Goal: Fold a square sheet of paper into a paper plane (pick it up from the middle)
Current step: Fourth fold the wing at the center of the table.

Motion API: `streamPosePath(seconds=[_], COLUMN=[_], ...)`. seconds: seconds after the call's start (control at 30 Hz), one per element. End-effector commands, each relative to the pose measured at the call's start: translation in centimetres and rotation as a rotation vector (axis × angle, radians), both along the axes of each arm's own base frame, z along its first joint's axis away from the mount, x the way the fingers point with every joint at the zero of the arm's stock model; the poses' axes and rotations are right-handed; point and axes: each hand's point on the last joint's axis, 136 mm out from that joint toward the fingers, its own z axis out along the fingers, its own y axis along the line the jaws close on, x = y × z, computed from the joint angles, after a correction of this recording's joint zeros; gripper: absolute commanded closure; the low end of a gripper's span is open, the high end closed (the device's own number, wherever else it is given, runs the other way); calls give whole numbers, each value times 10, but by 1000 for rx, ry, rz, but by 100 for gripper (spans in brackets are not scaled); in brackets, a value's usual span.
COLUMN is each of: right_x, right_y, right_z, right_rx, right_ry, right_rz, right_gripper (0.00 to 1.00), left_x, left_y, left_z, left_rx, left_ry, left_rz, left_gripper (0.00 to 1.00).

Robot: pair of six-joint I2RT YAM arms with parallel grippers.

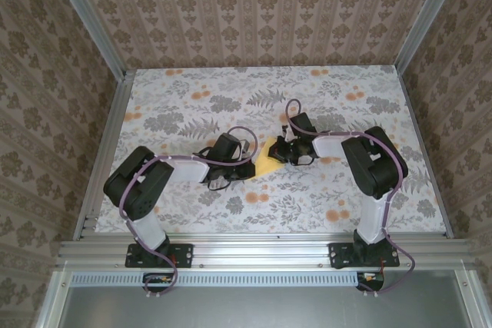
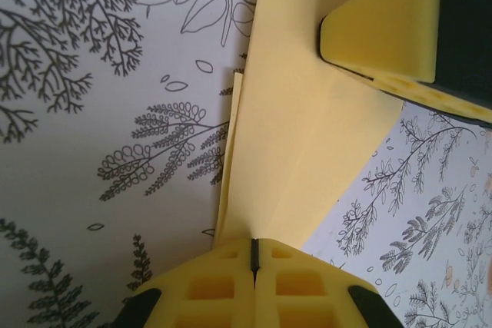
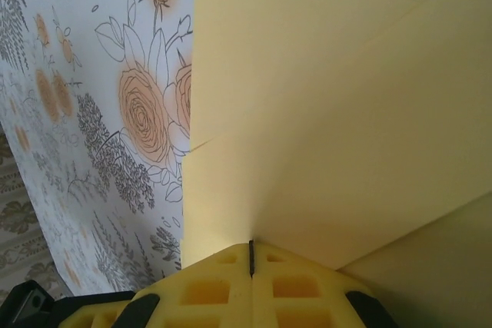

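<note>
Folded paper [image 1: 264, 164] at frame centre. Left gripper [image 2: 254, 260] fingers together, tip on paper; right gripper [image 3: 251, 259] same.

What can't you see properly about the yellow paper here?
Top view: the paper is tiny and partly under the arms, so its folds are unreadable.
Left wrist view: a finger of the right gripper hides one corner, and the top edge cuts the paper off.
Right wrist view: the top and right edges cut it off.
Whether the shut left gripper pinches or just presses it: cannot tell.
</note>
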Motion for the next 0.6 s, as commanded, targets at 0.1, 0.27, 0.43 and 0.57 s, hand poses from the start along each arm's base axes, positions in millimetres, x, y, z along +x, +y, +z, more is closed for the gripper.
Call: streamPosePath(seconds=[0.1, 0.27, 0.43, 0.57], right_x=[-11, -17, -20, -22], right_y=[-12, -18, -20, -21], right_z=[-27, -38, -44, -46], right_rx=[-77, -118, -139, -148], right_ry=[86, 126, 152, 167], right_rz=[-10, -7, -11, -9], right_gripper=[99, 99, 99, 99], left_x=[-6, 12, 15, 13], left_y=[-13, -28, -31, -26], left_z=[30, 40, 19, 6], left_rx=[-73, -81, -37, 8], left_ry=[24, -2, 46, 73], left_rz=[-47, -68, -73, -70], left_gripper=[92, 88, 89, 90])
